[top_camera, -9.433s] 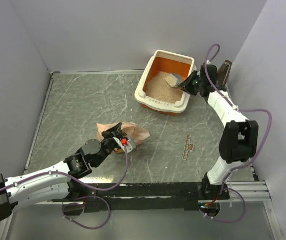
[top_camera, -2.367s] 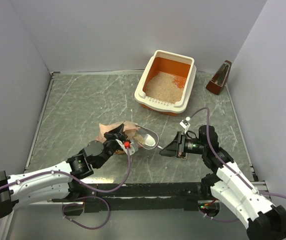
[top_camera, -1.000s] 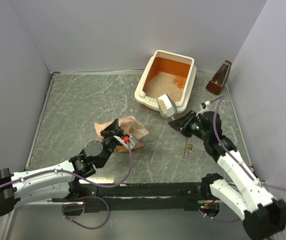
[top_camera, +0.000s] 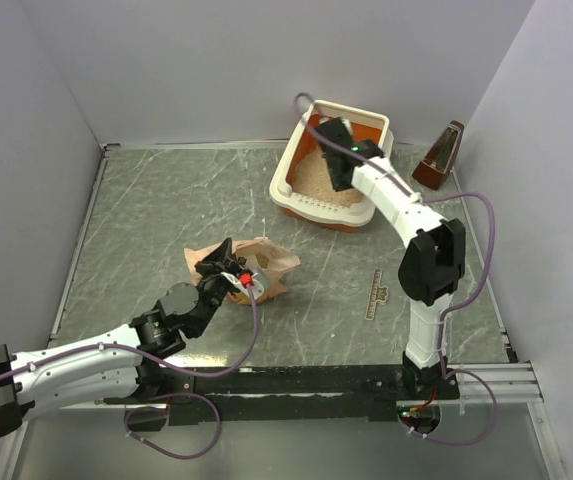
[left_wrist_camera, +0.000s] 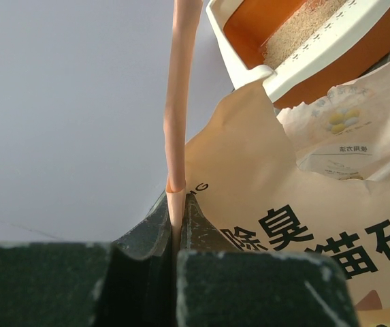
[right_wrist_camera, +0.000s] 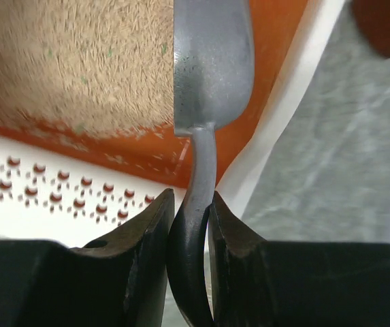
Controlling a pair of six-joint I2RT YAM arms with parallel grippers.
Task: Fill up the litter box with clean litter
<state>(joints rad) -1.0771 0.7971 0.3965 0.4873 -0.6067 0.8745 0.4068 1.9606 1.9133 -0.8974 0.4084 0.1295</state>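
The litter box (top_camera: 289, 172), cream rim and orange inside, stands at the back right of the table. Pale beige clean litter (top_camera: 316, 180) lies in it. My right gripper (top_camera: 338, 160) reaches over the box, shut on the dark handle of a grey metal scoop (right_wrist_camera: 212, 61). The scoop's bowl hangs above the litter (right_wrist_camera: 79, 68), near the box's perforated rim (right_wrist_camera: 52, 204). My left gripper (top_camera: 228, 272) is shut on the upright edge of the peach-pink bag (top_camera: 269, 262). In the left wrist view the bag (left_wrist_camera: 297, 211) fills the right and the box (left_wrist_camera: 246, 61) shows behind it.
A dark brown pyramid-shaped object (top_camera: 439, 156) stands right of the box, near the right wall. A small wooden strip (top_camera: 376, 295) lies on the table beside the right arm. Grey walls close the table on three sides.
The right arm has swung the scoop from beside the bag, up across the table, to over the litter box. The left gripper has kept its hold on the bag's edge.
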